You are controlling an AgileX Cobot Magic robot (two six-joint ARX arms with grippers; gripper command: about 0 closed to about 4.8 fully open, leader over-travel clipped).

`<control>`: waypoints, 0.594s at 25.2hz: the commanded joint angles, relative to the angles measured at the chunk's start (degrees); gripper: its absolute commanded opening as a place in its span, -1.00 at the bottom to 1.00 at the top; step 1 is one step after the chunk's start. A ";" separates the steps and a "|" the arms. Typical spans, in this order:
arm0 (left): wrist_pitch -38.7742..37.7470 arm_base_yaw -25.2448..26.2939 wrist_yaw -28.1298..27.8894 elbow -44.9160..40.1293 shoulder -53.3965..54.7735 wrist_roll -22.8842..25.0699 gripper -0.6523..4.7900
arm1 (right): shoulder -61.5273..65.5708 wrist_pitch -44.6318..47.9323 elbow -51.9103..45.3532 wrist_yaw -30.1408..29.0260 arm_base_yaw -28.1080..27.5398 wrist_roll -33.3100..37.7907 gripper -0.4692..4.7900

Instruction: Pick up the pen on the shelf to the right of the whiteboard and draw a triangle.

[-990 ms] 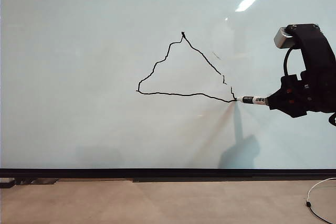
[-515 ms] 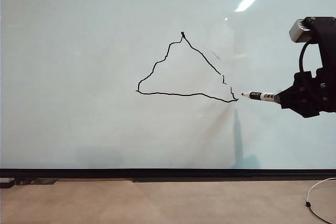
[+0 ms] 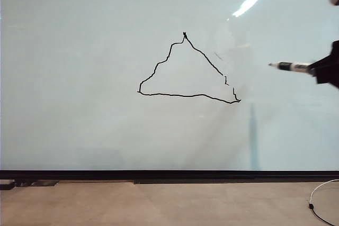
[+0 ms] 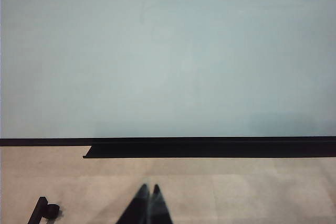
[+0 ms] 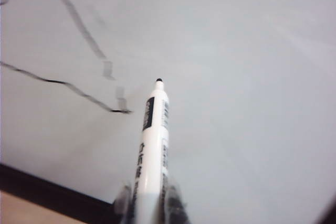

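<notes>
The right end effector [image 3: 329, 70], at the exterior view's three o'clock edge, is clenched around the pen [image 3: 290, 66], whose tip points toward nine o'clock. The tip is clear of the whiteboard [image 3: 79, 51]. The triangle [image 3: 185, 70] sits at centre, with small breaks near its four o'clock corner. The drawing looks finished, so the pen should be carried straight away without touching the board. A second earlier the tip touched that corner; it has since lifted toward two o'clock. The left end effector [image 4: 148, 203] rests pinched together, empty, over the desk [image 4: 252, 192].
</notes>
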 commanded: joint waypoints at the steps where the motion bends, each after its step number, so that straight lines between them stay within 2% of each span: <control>1: 0.39 -0.02 0.22 0.20 0.00 0.02 -0.78 | -6.40 -7.91 -0.04 0.35 -1.53 0.04 -0.84; 8: 0.39 -0.02 0.24 0.20 0.00 0.02 -0.78 | -20.68 -21.88 -0.04 0.37 -3.43 0.13 -0.84; 15: 0.37 -0.02 0.22 0.17 0.00 0.02 -0.78 | -31.61 -33.48 -0.63 3.43 -3.85 1.16 -0.84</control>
